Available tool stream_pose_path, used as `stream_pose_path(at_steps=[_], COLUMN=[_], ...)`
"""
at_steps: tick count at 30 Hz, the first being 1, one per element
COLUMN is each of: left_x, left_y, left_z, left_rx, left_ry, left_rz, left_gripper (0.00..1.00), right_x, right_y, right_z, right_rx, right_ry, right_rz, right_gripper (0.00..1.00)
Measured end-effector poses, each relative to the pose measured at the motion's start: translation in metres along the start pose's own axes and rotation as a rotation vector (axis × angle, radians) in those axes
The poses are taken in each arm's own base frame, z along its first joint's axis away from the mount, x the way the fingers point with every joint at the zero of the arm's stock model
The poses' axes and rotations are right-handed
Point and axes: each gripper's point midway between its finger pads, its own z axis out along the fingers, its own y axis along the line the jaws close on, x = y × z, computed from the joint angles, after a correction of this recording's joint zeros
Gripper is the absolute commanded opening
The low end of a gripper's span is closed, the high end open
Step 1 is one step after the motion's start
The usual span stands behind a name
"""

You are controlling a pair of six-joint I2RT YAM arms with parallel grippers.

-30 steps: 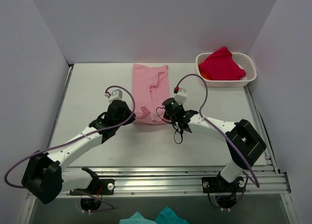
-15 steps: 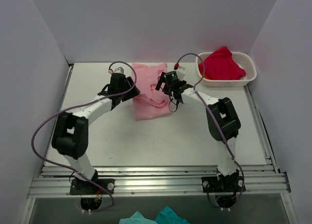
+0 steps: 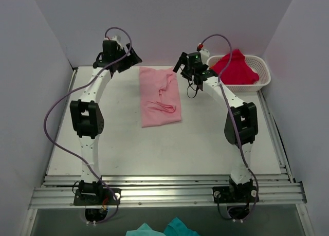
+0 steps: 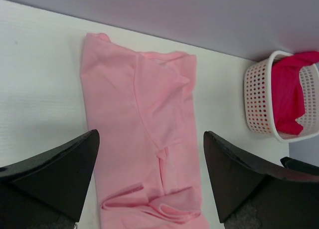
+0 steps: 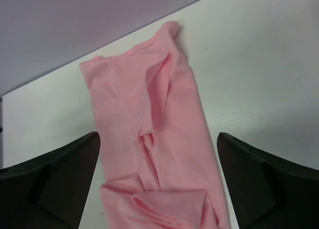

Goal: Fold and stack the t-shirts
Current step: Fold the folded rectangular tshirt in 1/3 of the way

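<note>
Both arms now stretch to the far edge of the white table, having swung up from the near hem of the light pink cotton t-shirt, where they crouched a second ago. The left gripper hangs above the shirt's far left corner with its fingers spread wide and nothing between them. The right gripper hovers off the far right corner, likewise spread and empty. The pink shirt lies as a long strip at the middle of the table's far half, a rumpled fold of cloth now bunched across its near end. The crimson red t-shirt sits heaped in the white plastic lattice basket at the far right corner, unmoved.
</note>
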Motion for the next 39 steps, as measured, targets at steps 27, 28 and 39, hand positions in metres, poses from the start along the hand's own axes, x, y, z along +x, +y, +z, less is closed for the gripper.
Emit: stream_pose_path(at_steps=[27, 28, 39], left_x=[0.075, 0.075, 0.070], left_y=[0.041, 0.040, 0.038], left_z=[-0.059, -0.059, -0.058], left_rx=[-0.030, -0.026, -0.007], left_ry=[0.107, 0.104, 0.089], left_rz=[0.017, 0.018, 0.021], left_gripper=[0.94, 0.94, 0.95], right_x=[0.169, 0.173, 0.184], right_y=[-0.027, -0.031, -0.041], right_z=[-0.048, -0.047, -0.045], right_rx=[-0.064, -0.058, -0.045], right_ry=[0.206, 0.214, 0.226], right_rz=[-0.090, -0.092, -0.093], right_gripper=[0.88, 0.88, 0.55])
